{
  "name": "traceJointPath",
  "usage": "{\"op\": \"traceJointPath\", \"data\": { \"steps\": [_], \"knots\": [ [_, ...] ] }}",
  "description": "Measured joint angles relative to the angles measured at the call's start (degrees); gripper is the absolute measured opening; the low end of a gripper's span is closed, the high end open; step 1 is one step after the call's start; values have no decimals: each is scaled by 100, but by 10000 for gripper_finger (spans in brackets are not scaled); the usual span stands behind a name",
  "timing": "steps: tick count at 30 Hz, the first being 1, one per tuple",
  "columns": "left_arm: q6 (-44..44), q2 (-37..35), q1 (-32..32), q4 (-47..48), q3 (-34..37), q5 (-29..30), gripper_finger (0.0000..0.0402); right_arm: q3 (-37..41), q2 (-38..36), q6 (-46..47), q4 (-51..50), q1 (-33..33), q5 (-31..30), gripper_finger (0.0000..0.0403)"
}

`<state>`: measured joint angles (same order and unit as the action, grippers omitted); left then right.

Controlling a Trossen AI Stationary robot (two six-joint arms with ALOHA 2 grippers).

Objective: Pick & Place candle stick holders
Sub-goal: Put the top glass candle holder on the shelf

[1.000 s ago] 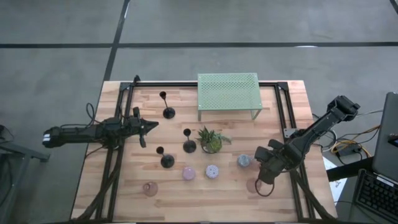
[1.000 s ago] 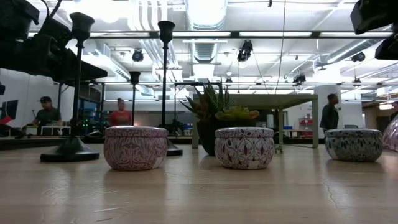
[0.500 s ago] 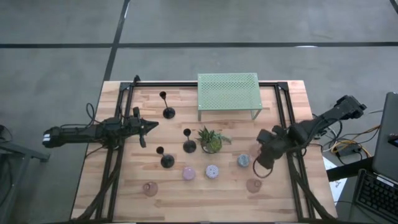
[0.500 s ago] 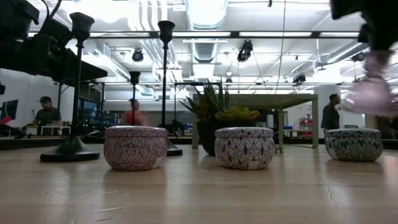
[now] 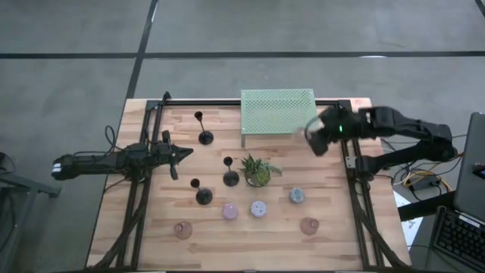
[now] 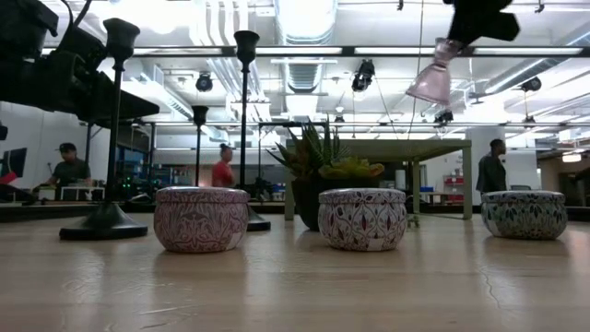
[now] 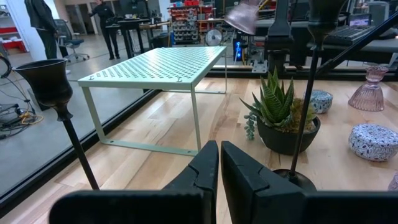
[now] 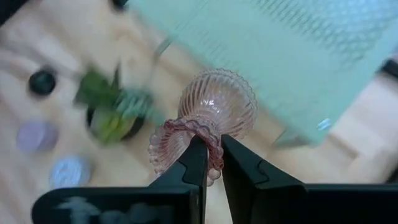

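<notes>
The right wrist view shows what the other views hide: the right gripper [image 8: 209, 155] holds a ribbed pink glass holder [image 8: 208, 118] by its frilled rim, with the fingers pressed close on it. In the high view this gripper [image 5: 317, 136] is only a dark shape beside the right end of the pale green rack [image 5: 278, 111], near the far edge of the tabletop, and the glass cannot be made out there. The low view shows the same pink holder [image 6: 431, 76] tilted and high in the air, above the round patterned holders [image 6: 361, 219] that stand on the wood. Half a second ago the right gripper was lower and nearer the front right part of the tabletop; now it has risen and gone toward the far edge. A second pink glass holder [image 5: 308, 225] stands near the front right corner. The left gripper [image 5: 176, 155] waits near the left edge, its fingers [image 7: 247, 180] almost closed on nothing, close to the black candlesticks [image 5: 202, 128]. The small plant [image 5: 258, 170] stands in the middle of the tabletop [image 5: 333, 243], which is of light wooden planks with a black frame. Behind it is a wide workshop where people [image 6: 221, 168] stand, and one of them has moved to the right since the earlier frame.
</notes>
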<state>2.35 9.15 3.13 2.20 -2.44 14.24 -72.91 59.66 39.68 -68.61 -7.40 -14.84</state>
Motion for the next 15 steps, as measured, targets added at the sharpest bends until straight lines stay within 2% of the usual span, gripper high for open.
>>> {"op": "traceJointPath", "data": {
  "steps": [3,5,10,15],
  "knots": [
    [0,0,1,0,0,0,23,-305,201,-411,46,-817,161,28],
    [0,0,0,0,0,0,23,-473,379,-658,108,-1399,484,28],
    [0,0,-1,0,0,0,23,-662,921,-1180,551,-2767,1552,28],
    [0,0,0,0,0,0,23,-849,1561,-1509,582,-3972,2539,28]
  ]
}}
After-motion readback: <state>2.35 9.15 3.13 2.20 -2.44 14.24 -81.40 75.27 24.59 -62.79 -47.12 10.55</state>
